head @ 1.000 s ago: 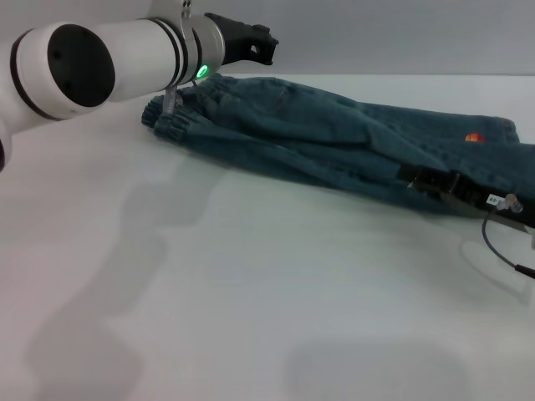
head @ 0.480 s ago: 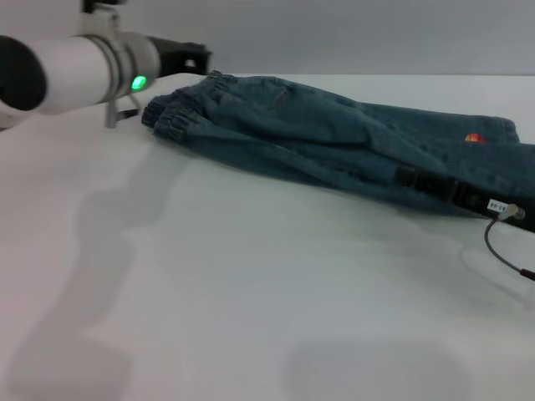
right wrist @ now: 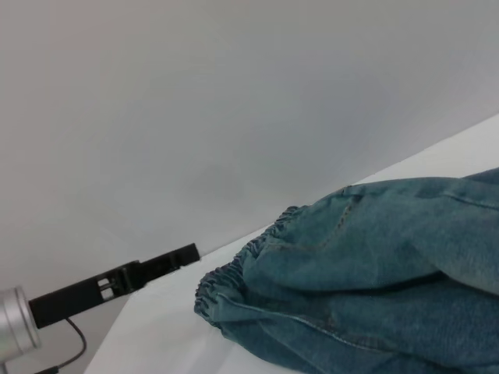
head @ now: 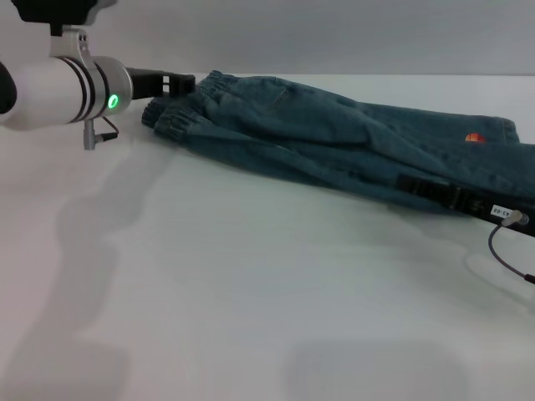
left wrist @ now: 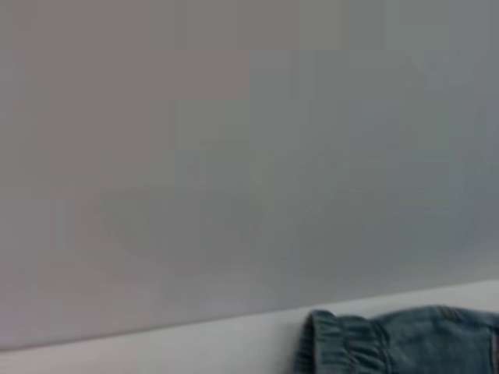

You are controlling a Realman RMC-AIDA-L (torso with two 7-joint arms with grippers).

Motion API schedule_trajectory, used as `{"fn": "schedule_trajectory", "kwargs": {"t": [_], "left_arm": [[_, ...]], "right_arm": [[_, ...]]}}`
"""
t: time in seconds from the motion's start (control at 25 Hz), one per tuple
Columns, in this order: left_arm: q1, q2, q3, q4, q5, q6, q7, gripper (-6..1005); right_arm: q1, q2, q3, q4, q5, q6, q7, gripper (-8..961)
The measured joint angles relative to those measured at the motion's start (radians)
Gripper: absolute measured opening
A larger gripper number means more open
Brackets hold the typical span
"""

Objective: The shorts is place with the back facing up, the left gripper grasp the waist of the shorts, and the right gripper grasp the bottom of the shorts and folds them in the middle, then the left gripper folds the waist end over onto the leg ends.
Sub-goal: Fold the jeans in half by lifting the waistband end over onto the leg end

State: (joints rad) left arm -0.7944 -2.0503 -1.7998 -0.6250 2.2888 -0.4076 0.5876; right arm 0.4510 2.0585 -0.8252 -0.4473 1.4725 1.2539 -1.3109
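Observation:
The shorts (head: 334, 138) are faded blue denim, folded lengthwise and stretched across the far side of the white table (head: 251, 292). Their ruffled waist (head: 171, 119) is at the left and shows in the left wrist view (left wrist: 343, 347) and the right wrist view (right wrist: 234, 284). The leg ends (head: 512, 129) lie at the right, beside an orange ball print (head: 474, 138). My left gripper (head: 180, 83) hovers just left of the waist, apart from it; the right wrist view shows it as a black bar (right wrist: 187, 255). My right gripper (head: 410, 181) lies low along the near edge of the legs.
A thin grey cable (head: 501, 246) loops off the right gripper onto the table at the right edge. A plain grey wall (head: 334, 33) stands behind the table's far edge. Bare white tabletop fills the foreground.
My left arm has swung left and down, from above the waist to beside its left end. The right gripper has slid slightly right along the near edge. The shorts stay put.

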Motion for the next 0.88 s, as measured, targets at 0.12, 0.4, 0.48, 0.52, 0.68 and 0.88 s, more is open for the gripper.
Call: {"fn": "schedule_trajectory", "kwargs": {"t": [0.12, 0.4, 0.48, 0.52, 0.68, 0.88], "left_arm": [[-0.006, -0.003, 0.001, 0.015, 0.000, -0.014, 0.000, 490], [-0.015, -0.004, 0.000, 0.065, 0.000, -0.001, 0.000, 702], [-0.014, -0.004, 0.001, 0.070, 0.000, 0.015, 0.000, 733], [-0.013, -0.004, 0.001, 0.071, 0.000, 0.020, 0.000, 749], [-0.011, -0.004, 0.001, 0.085, 0.000, 0.042, 0.000, 813], [-0.014, -0.003, 0.001, 0.105, 0.000, 0.063, 0.002, 810]], "right_arm": [[0.000, -0.004, 0.000, -0.001, 0.000, 0.008, 0.000, 371], [-0.002, -0.013, 0.000, -0.002, -0.002, 0.031, 0.004, 371], [-0.003, -0.014, 0.000, -0.002, -0.002, 0.035, 0.004, 371], [-0.003, -0.014, 0.000, -0.002, -0.003, 0.037, 0.004, 371], [-0.003, -0.014, 0.000, -0.002, -0.008, 0.043, 0.005, 371], [-0.003, -0.014, 0.000, -0.002, -0.010, 0.044, 0.007, 370]]}}
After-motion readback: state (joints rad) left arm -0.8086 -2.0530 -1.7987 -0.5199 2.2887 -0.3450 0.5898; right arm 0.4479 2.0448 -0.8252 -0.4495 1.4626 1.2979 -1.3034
